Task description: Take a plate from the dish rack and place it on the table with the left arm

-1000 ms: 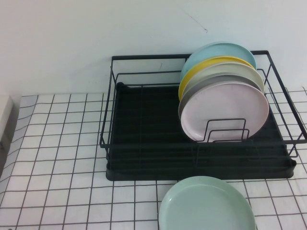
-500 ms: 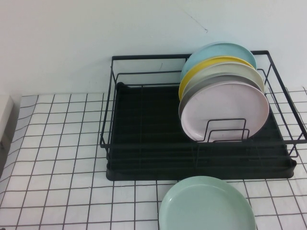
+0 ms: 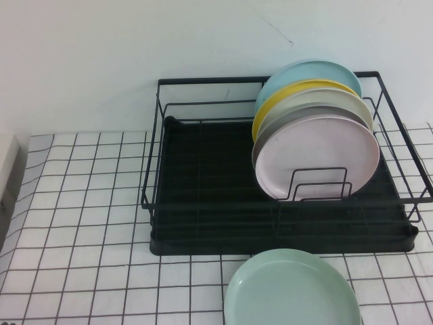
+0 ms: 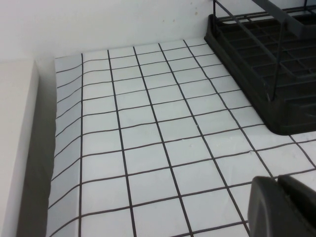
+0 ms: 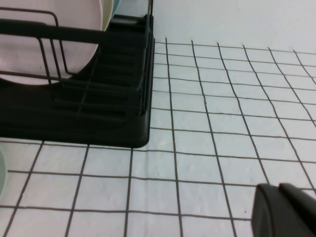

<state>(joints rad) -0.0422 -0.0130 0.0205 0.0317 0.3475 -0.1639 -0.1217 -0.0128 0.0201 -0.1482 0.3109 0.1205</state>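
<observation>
I get bright, even, diffuse light with no glare, only a faint shadow under the dish rack (image 3: 284, 230) along the table (image 3: 81, 223), and soft blur on dark shapes nearest both wrist cameras.

plate (image 3: 291, 288): matte mint green, in front of dish rack
dish rack (image 3: 203, 223): black wire and tray
table (image 3: 81, 203): white, thin black grid
racked plates: pale pink plate (image 3: 314, 152) frontmost, then grey, cream, yellow, light blue

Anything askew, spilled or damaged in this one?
Nothing stands out. The round mint-green plate lies flat on the white gridded table before the black wire dish rack, where the remaining plates stand upright.
</observation>
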